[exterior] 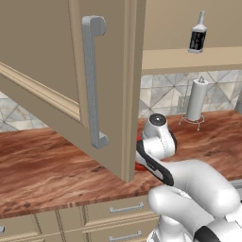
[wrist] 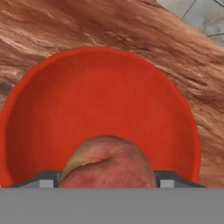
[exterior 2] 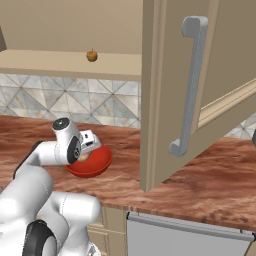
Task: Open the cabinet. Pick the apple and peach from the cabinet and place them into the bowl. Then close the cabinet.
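The gripper (wrist: 107,181) is seen low in the hand view, above the red bowl (wrist: 52,109), with a peach (wrist: 107,164) between its widely spread jaws; whether the peach is gripped cannot be told. In the right base view, the apple (exterior 2: 92,55) rests on the cabinet (exterior 2: 165,90) shelf at upper left, the bowl on the counter (exterior 2: 200,185) at centre left.

Light is even and fairly bright across all 3 views, soft and diffuse with no clear source. The counter (exterior: 47,160) carries only a faint shadow under the open cabinet door (exterior: 71,71). The red bowl (wrist: 100,96) shows mild gloss, no harsh glare. Rendering is coarse: edges look soft and slightly pixelated, textures smeared.
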